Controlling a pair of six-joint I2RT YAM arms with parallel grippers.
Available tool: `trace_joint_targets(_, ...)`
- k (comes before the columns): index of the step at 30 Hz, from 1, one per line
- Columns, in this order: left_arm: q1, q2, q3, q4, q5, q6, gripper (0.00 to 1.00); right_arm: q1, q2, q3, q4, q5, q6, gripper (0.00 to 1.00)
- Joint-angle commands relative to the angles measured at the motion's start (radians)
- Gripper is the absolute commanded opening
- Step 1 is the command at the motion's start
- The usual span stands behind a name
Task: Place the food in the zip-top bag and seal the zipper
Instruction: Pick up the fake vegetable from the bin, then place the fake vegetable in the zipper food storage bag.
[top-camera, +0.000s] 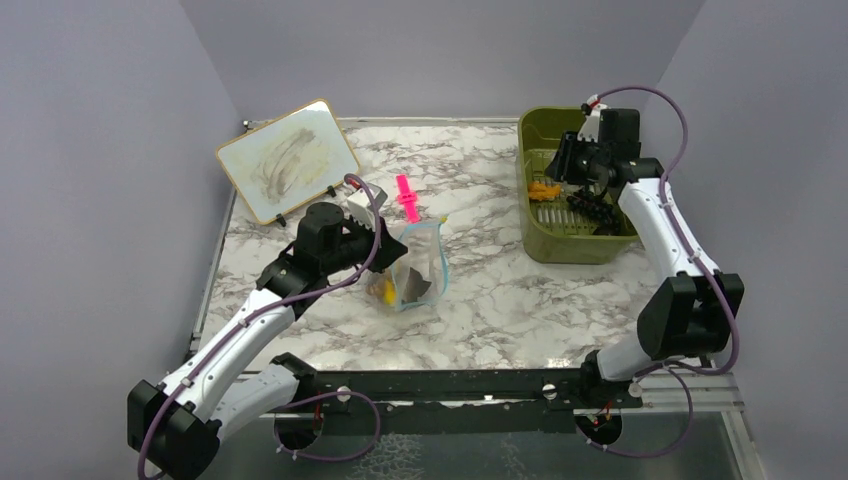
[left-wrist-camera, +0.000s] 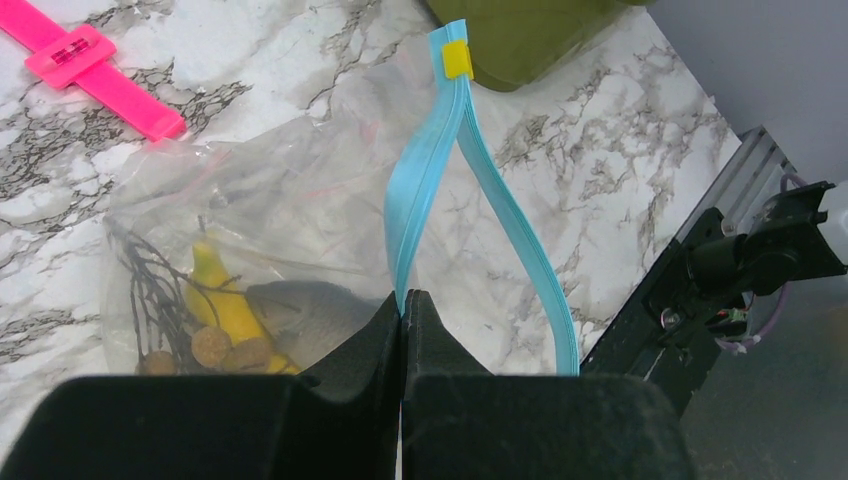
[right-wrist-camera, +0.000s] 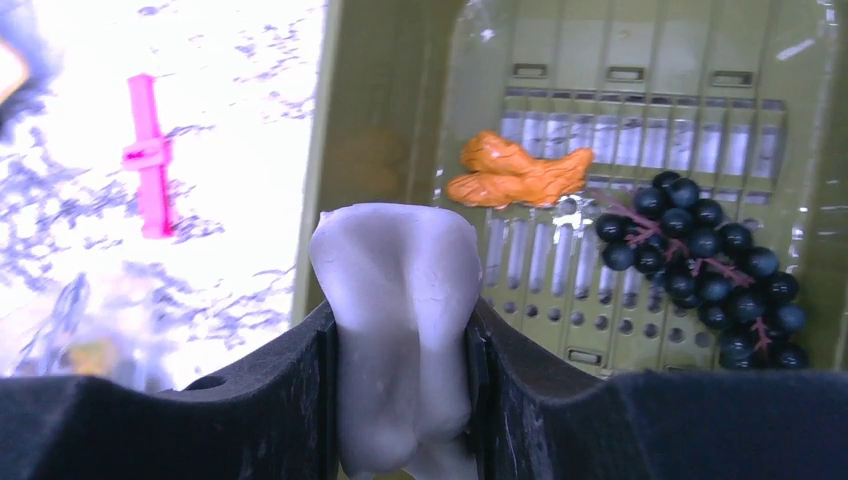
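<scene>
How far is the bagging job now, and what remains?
Done: the yellow toy banana, grey toy fish and brownish bits lie inside the clear plastic zip-top bag. In hand: the right gripper holds the white toy piece over the olive-green plastic bin; the left gripper pinches the bag's open blue-teal zipper strip. Left: the orange piece and dark grape bunch in the bin, then sealing.

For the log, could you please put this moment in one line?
left tool: shut on zipper | right tool: shut on white piece, above bin | bag: mouth open, banana inside
</scene>
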Motion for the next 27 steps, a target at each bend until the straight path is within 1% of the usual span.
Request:
trace_joint_targets(1, -0.001, 0.013, 0.005, 0.072, -0.034, -0.056, 0.00, 0.032, -0.097, -0.045, -0.001, -0.143, 0.040, 0.25)
trace_joint_targets(6, 0.000, 0.032, 0.024, 0.084, -0.060, -0.094, 0.00, 0.104, -0.182, -0.106, 0.024, -0.222, 0.089, 0.24)
trace_joint_targets(9, -0.001, 0.036, 0.022, 0.100, -0.071, -0.118, 0.00, 0.179, -0.214, -0.141, 0.041, -0.252, 0.130, 0.24)
trace_joint_targets(16, 0.000, 0.054, 0.029, 0.114, -0.075, -0.142, 0.00, 0.384, -0.265, -0.212, 0.107, -0.269, 0.222, 0.24)
trace_joint_targets(22, -0.001, 0.046, 0.012, 0.136, -0.066, -0.172, 0.00, 0.470, -0.318, -0.292, 0.212, -0.345, 0.324, 0.24)
trace_joint_targets(27, -0.001, 0.043, 0.004, 0.149, -0.059, -0.184, 0.00, 0.557, -0.334, -0.326, 0.277, -0.369, 0.393, 0.24)
